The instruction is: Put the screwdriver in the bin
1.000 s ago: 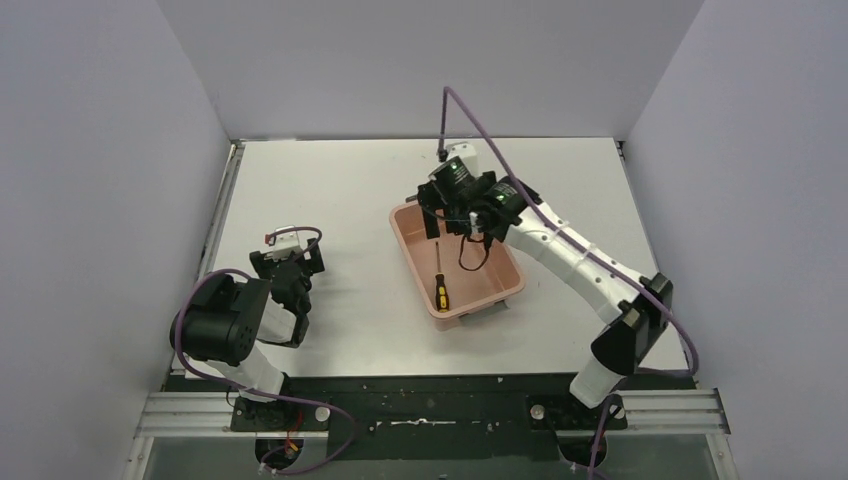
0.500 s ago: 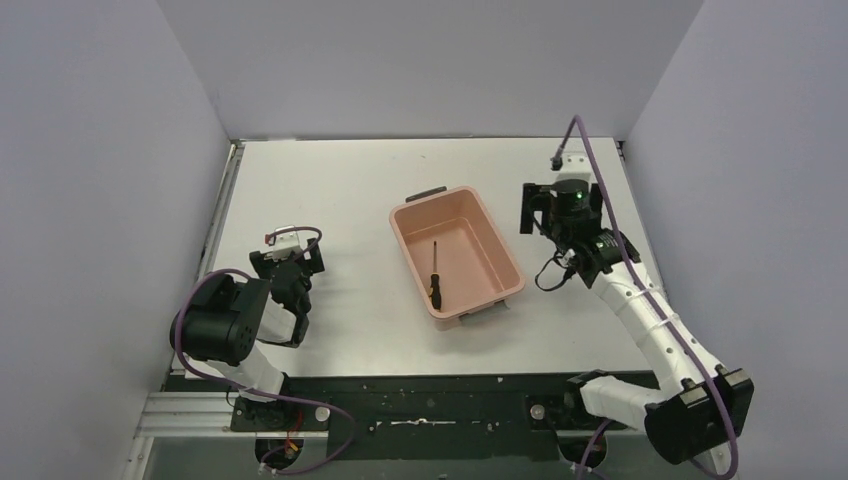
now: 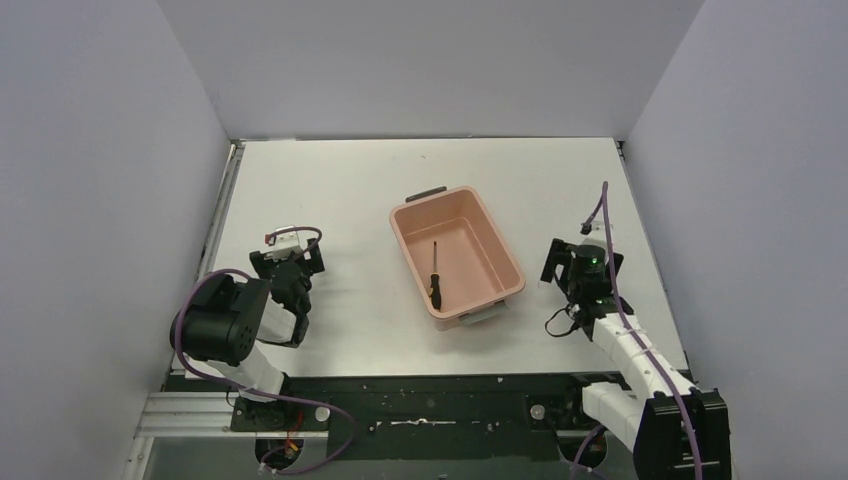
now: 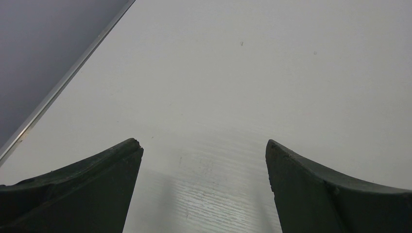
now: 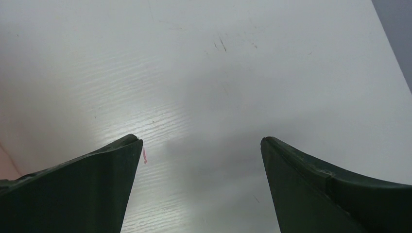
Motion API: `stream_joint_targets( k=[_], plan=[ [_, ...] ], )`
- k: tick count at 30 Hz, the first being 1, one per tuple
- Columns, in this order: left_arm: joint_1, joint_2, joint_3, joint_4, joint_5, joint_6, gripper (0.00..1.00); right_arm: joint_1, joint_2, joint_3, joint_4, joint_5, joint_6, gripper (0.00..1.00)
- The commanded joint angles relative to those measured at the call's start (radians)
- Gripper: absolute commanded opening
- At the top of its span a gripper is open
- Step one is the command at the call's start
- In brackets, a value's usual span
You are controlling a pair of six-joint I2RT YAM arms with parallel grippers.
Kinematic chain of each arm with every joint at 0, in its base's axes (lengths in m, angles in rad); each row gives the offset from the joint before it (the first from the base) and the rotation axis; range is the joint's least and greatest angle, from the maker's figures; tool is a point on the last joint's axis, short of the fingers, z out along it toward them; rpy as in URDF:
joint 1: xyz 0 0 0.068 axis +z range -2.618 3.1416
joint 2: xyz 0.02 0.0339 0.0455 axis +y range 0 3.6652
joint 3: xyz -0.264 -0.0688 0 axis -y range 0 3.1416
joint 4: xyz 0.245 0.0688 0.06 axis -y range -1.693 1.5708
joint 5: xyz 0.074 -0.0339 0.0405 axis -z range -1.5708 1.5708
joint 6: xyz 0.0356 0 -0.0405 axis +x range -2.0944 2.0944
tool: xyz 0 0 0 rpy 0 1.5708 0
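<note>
The salmon-pink bin [image 3: 497,237] stands in the middle of the table, with a dark grey handle at its far end and a light grey one at its near end. The screwdriver [image 3: 435,276] lies inside it on the bin's floor, thin shaft pointing away, black-and-yellow handle toward the near end. My right gripper [image 3: 566,256] is open and empty, low over the table to the right of the bin; its wrist view [image 5: 200,145] shows only bare table between the fingers. My left gripper [image 3: 290,243] is open and empty at the left, over bare table [image 4: 204,145].
Grey walls enclose the table on three sides. A metal rail [image 3: 222,215] runs along the table's left edge and also shows in the left wrist view [image 4: 63,82]. A small pink mark [image 5: 144,156] is on the table by the right gripper's left finger.
My right arm has drawn back from over the bin, swinging right and then toward the near edge. The screwdriver stays lying in the bin. The left arm has not moved.
</note>
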Motion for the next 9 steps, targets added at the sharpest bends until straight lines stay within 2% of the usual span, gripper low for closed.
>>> stream_joint_targets(
  k=[1,9],
  plan=[
    [0.007,-0.019,0.012,0.022,0.017,0.006,0.97,-0.003,-0.054,-0.042,0.177,0.029,0.046,1.0],
    [0.009,-0.016,0.014,0.022,0.02,0.007,0.97,-0.003,-0.077,-0.064,0.187,0.032,0.051,1.0]
  ],
)
